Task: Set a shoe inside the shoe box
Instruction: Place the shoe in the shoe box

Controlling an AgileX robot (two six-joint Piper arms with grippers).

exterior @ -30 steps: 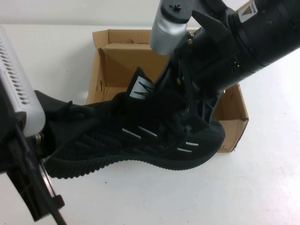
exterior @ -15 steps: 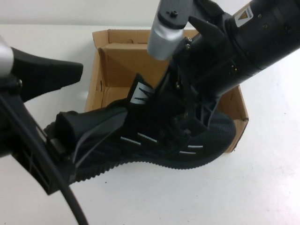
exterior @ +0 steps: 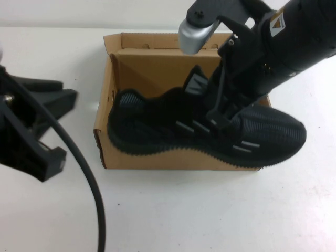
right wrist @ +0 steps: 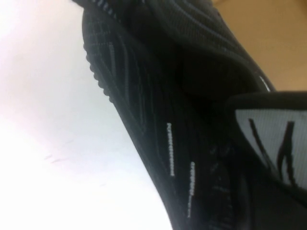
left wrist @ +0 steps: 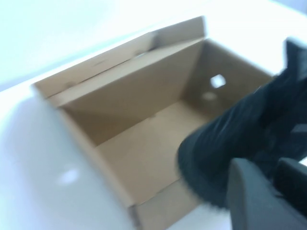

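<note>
The black knit shoe (exterior: 210, 134) hangs over the open brown cardboard shoe box (exterior: 157, 65). Its heel is above the box's left end and its toe juts past the box's right front corner. My right gripper (exterior: 224, 113) is shut on the shoe's upper near the laces, coming from the back right. The right wrist view shows the shoe's side (right wrist: 158, 110) and its white tongue label (right wrist: 273, 139). My left gripper (exterior: 65, 128) is nearly shut and empty, left of the box and apart from the shoe. The left wrist view shows the box's bare floor (left wrist: 139, 143), the shoe's heel (left wrist: 230, 143) and the left gripper (left wrist: 273, 179).
The white table (exterior: 173, 215) surrounds the box. The box's back flap (exterior: 142, 39) stands up, and a side wall has a round hole (left wrist: 217, 80). The left arm's black cable (exterior: 89, 178) loops over the front left of the table.
My left gripper let go of the shoe's heel and drew back to the left. My right gripper carried the shoe right and farther over the box.
</note>
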